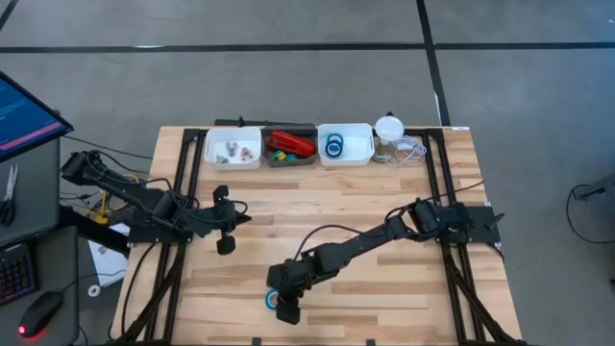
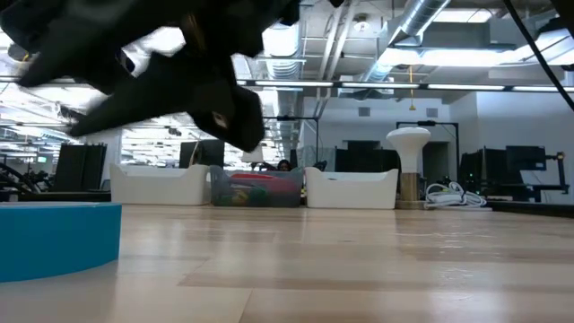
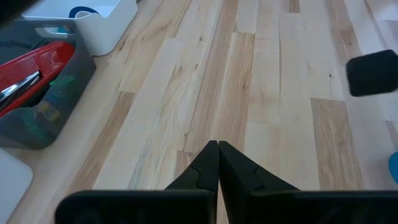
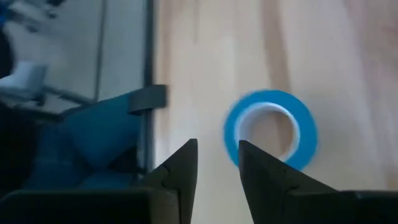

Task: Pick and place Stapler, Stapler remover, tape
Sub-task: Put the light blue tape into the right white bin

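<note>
One blue tape roll [image 1: 272, 301] lies flat near the table's near edge; it also shows in the right wrist view [image 4: 270, 130] and the low view [image 2: 54, 238]. My right gripper [image 1: 287, 308] [image 4: 216, 144] hovers over the roll's rim, open by a narrow gap, above the roll in the low view. The red stapler [image 1: 290, 144] [image 3: 37, 65] lies in the grey bin [image 1: 274, 160]. More blue tape rolls [image 1: 333, 146] sit in the white bin [image 1: 365, 144] beside it. My left gripper [image 1: 224, 231] [image 3: 217, 148] is shut over bare table at centre-left.
Three bins line the far edge; the left white one [image 1: 216, 147] holds small bits. A white lamp-like object [image 1: 388, 127] and coiled cables [image 1: 410, 150] stand right of them. Bare wood lies between the bins and both grippers. The table's near edge is close to the roll.
</note>
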Robot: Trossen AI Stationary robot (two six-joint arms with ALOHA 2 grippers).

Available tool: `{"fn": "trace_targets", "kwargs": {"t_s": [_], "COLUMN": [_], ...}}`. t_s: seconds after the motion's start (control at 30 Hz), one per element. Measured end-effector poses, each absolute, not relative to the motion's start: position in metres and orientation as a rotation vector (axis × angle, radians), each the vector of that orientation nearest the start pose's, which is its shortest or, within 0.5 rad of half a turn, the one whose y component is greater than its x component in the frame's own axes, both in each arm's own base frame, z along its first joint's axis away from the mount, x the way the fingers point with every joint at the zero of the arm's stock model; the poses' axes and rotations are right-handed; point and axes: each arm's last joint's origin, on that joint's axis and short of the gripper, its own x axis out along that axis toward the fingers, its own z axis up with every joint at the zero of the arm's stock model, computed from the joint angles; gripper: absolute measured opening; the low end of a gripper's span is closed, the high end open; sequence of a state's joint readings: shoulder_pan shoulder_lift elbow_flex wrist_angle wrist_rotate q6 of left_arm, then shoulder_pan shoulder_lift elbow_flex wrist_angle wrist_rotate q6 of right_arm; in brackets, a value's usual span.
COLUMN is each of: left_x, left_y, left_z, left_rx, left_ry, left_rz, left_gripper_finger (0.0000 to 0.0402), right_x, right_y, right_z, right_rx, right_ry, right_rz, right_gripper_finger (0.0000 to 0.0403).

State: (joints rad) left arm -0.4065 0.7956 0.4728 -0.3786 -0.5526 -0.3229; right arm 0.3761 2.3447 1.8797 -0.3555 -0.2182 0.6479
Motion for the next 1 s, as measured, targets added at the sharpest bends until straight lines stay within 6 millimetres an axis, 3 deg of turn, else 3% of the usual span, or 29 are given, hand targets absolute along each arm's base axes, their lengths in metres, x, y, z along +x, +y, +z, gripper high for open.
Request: {"fn": "trace_targets", "kwargs": {"t_s": [0.4,0.57,0.8,1.0], "left_x": [0.150,0.150,0.148,0.146], "left_y": [-0.048,-0.048,-0.047,-0.047], "left_z": [0.212,0.212,0.204,0.191], "left_rx": [0.011,0.004,0.000,-0.023], "left_ry": [0.589,0.588,0.616,0.645], "left_rz": [0.237,0.240,0.241,0.251], "left_gripper_finger": [0.0002,0.0002,0.0002,0.0002], "right_x": [0.471,0.475,0.484,0.485], "right_y": [0.196,0.190,0.195,0.191], "right_z": [0.160,0.135,0.117,0.118], "right_rx": [0.507,0.518,0.542,0.489], "right_ry": [0.993,1.050,1.025,1.010], "right_rz": [0.074,0.036,0.095,0.106], "right_gripper_finger": [0.0186,0.0187,0.0162,0.0068]}}
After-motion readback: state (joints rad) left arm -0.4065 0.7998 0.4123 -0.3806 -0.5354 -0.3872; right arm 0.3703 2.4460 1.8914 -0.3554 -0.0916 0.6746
